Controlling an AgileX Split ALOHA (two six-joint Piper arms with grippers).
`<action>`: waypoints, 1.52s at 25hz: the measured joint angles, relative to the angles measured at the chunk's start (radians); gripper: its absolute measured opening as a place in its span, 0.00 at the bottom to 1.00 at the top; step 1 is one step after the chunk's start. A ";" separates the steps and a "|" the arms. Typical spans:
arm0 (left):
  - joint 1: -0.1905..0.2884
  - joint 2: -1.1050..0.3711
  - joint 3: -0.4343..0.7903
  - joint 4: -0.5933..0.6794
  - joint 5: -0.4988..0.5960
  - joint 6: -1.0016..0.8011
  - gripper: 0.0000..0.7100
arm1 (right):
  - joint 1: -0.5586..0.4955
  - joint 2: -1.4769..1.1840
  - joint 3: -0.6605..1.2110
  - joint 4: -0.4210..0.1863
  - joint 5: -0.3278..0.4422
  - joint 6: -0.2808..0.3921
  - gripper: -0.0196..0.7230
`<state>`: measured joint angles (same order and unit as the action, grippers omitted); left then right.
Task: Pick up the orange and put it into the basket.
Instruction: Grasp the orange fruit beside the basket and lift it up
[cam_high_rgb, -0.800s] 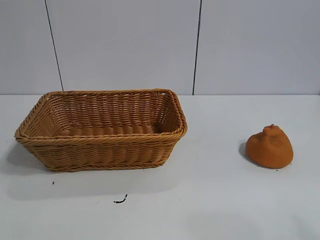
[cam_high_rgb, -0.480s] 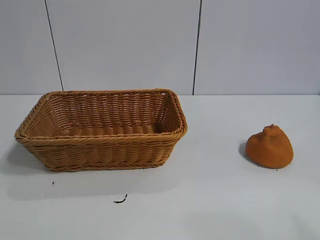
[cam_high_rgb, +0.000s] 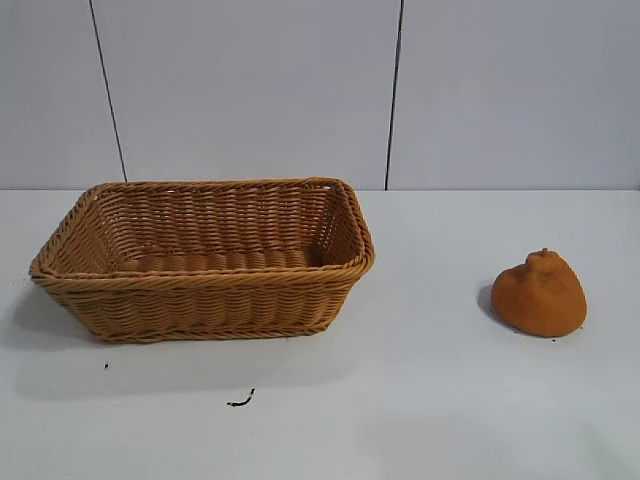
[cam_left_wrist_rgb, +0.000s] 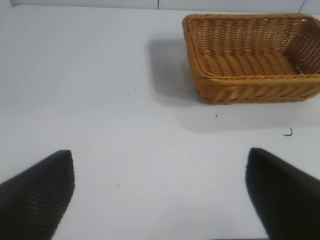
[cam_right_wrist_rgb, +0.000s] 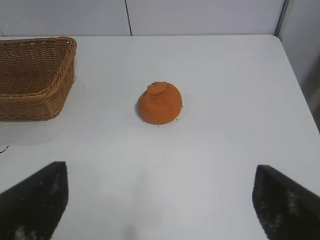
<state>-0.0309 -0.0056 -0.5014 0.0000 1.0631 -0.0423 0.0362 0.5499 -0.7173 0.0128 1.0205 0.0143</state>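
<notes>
White and matte, the single table (cam_high_rgb: 430, 400) is the largest thing in view, backed by a pale panelled wall (cam_high_rgb: 250, 90) with two dark vertical seams. One basket (cam_high_rgb: 205, 258) stands on the table toward the left arm's side: rectangular, tan-brown wicker woven in tight horizontal rows, with sides that flare outward and a braided rim. In the exterior view its long axis runs left to right, across the table, and it stands upright with its mouth open to the top. One orange (cam_high_rgb: 540, 292) rests on the bare table well apart from the basket, toward the right arm's side; it is a dull, matte, rounded lump, slightly lopsided, sitting on its broad underside with a small knobbly nub pointing up. Neither arm shows in the exterior view. The left gripper (cam_left_wrist_rgb: 160, 192) hangs over bare table with its two dark fingers spread wide and nothing between them, the basket farther off. The right gripper (cam_right_wrist_rgb: 160, 200) is likewise spread wide and empty, the orange lying beyond its fingertips. A small dark squiggle (cam_high_rgb: 240, 401) marks the table in front of the basket.
</notes>
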 joint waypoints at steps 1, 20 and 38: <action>0.000 0.000 0.000 0.000 0.001 0.000 0.94 | 0.000 0.062 -0.036 0.000 0.000 0.006 0.96; 0.000 0.000 0.000 0.000 0.001 0.000 0.94 | 0.000 1.164 -0.645 0.059 0.016 -0.028 0.96; 0.000 0.000 0.000 0.000 0.001 0.000 0.94 | 0.000 1.611 -0.715 0.089 -0.138 -0.032 0.96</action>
<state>-0.0309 -0.0056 -0.5014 0.0000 1.0641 -0.0423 0.0362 2.1612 -1.4318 0.1018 0.8830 -0.0182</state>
